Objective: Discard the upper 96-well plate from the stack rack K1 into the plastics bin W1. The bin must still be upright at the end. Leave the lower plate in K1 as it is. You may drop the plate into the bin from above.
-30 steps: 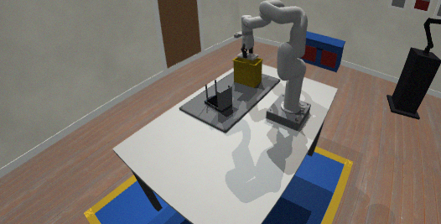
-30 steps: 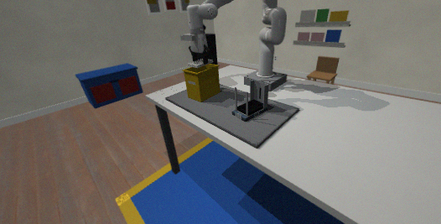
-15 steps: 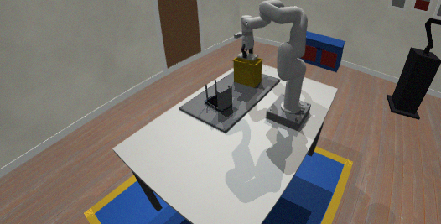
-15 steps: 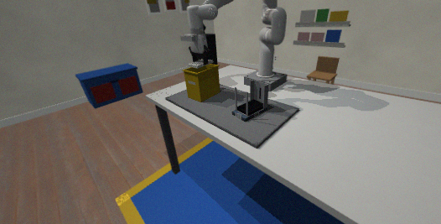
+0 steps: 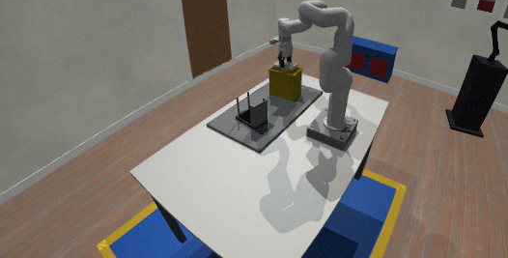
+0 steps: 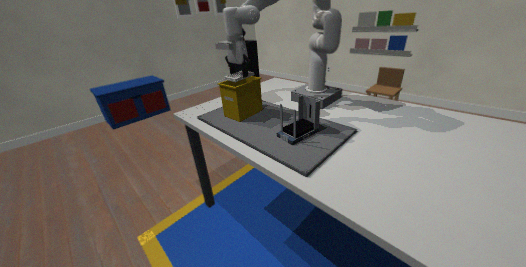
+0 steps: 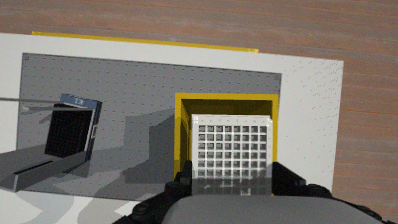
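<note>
My gripper is shut on the white 96-well plate and holds it flat, right over the open mouth of the yellow bin W1. The bin stands upright at one end of the grey mat. The dark stack rack K1 stands on the same mat, apart from the bin, with a dark lower plate in its base.
The mat lies on a white table; the bin is close to the table's edge. The arm's base stands beside the mat. A blue cabinet stands on the floor beyond the table.
</note>
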{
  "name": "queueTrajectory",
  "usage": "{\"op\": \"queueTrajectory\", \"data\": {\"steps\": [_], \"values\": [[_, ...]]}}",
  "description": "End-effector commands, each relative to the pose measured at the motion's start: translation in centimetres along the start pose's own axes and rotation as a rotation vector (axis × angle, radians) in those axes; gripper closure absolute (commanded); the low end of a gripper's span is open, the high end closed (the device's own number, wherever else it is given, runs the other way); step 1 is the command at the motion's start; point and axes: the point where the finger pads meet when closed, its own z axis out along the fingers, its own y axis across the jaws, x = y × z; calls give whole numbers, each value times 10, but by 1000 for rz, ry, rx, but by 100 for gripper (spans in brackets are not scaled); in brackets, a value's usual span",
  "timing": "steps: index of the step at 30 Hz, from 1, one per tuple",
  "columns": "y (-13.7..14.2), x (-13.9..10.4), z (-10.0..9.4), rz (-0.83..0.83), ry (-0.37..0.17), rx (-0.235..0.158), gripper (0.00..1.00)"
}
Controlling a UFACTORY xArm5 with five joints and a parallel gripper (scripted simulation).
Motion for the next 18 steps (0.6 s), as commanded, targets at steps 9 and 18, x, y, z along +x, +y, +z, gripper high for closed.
{"op": "queueTrajectory", "data": {"steps": [9,18], "values": [[0,1,0,0,4,-2,100],[0,1,2,0,4,-2,100]]}}
